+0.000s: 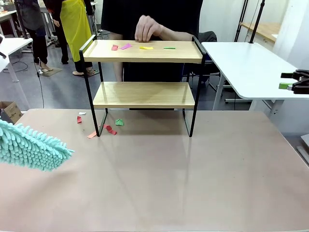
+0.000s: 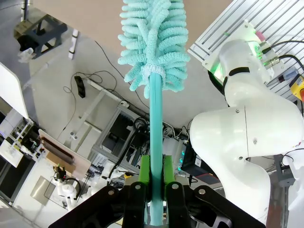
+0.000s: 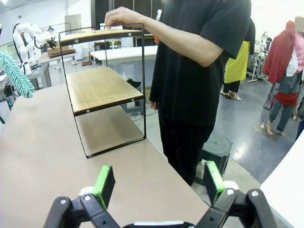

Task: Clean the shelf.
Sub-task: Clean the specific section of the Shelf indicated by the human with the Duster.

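The shelf [image 1: 145, 94] stands at the table's far middle, with two wooden boards in a black frame. Red, pink, yellow and green paper scraps [image 1: 140, 47] lie on its top board. A person's hand [image 1: 147, 29] rests at the top board's back edge. My left gripper [image 2: 156, 175] is shut on the handle of a teal fluffy duster [image 2: 153, 38], whose head [image 1: 31, 145] hovers over the table's left side, well short of the shelf. At the far right my right gripper [image 1: 294, 82] stands open and holds nothing; its wrist view shows its green pads [image 3: 104, 183] wide apart and the shelf [image 3: 102, 88] side-on.
Several paper scraps [image 1: 108, 128] lie on the brown table [image 1: 169, 183] around the shelf's left legs. A white table [image 1: 251, 67] stands at the back right. The person [image 3: 199, 71] in black stands close behind the shelf.
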You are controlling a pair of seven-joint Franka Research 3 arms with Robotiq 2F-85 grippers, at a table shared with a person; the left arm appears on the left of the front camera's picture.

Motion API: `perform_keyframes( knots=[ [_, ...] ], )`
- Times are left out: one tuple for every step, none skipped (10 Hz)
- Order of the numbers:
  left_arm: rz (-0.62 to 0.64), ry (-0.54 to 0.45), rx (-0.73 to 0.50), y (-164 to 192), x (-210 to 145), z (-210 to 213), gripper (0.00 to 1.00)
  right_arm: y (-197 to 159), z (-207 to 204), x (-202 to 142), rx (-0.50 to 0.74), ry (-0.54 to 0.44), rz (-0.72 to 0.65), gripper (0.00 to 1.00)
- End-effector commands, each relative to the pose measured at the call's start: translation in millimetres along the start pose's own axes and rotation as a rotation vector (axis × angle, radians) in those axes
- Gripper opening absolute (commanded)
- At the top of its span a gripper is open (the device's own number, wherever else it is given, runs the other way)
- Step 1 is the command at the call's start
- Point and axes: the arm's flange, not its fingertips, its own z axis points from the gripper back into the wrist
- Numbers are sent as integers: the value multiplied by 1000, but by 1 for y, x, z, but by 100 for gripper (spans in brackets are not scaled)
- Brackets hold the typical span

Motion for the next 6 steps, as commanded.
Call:
perform_keyframes(
  knots=[
    [11, -6, -20, -2, -2, -2, 13, 0, -2, 3, -2, -1, 6, 100],
    [11, -6, -20, -2, -2, -2, 13, 0, -2, 3, -2, -1, 6, 100],
    [11, -6, -20, -2, -2, -2, 13, 0, -2, 3, -2, -1, 6, 100],
    [11, -6, -20, -2, -2, -2, 13, 0, -2, 3, -2, -1, 6, 100],
    [11, -6, -20, -2, -2, -2, 13, 0, -2, 3, -2, -1, 6, 100],
    [11, -6, -20, -2, -2, -2, 13, 0, -2, 3, -2, -1, 6, 100]
  ],
)
